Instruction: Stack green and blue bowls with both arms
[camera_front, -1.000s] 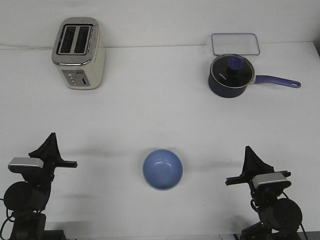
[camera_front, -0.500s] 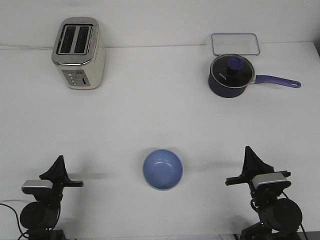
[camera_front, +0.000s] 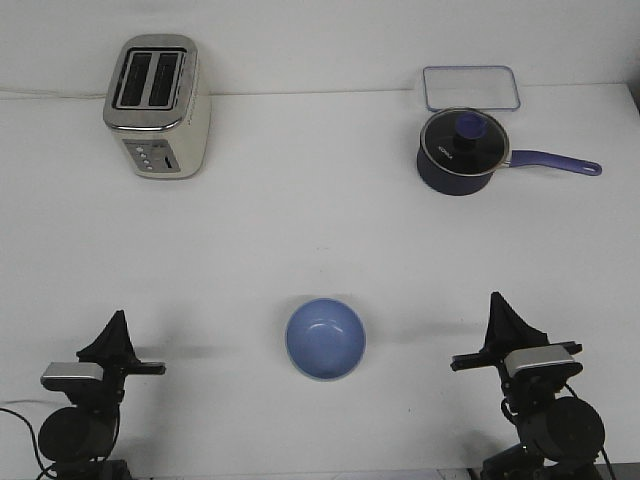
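The light blue bowl (camera_front: 326, 338) sits upright on the white table, near the front and midway between the arms. No green bowl shows in the front view. My left gripper (camera_front: 119, 322) is low at the front left, well to the left of the bowl, its fingers together in a point and empty. My right gripper (camera_front: 495, 304) is at the front right, well to the right of the bowl, fingers together and empty. Neither gripper touches the bowl.
A cream and silver toaster (camera_front: 157, 106) stands at the back left. A dark navy saucepan (camera_front: 462, 152) with a lid and a long purple handle stands at the back right, with a clear rectangular container lid (camera_front: 471, 88) behind it.
My left arm has dropped lower and drawn back toward the table's front edge, shifting slightly right. The right arm and the blue bowl have not moved.
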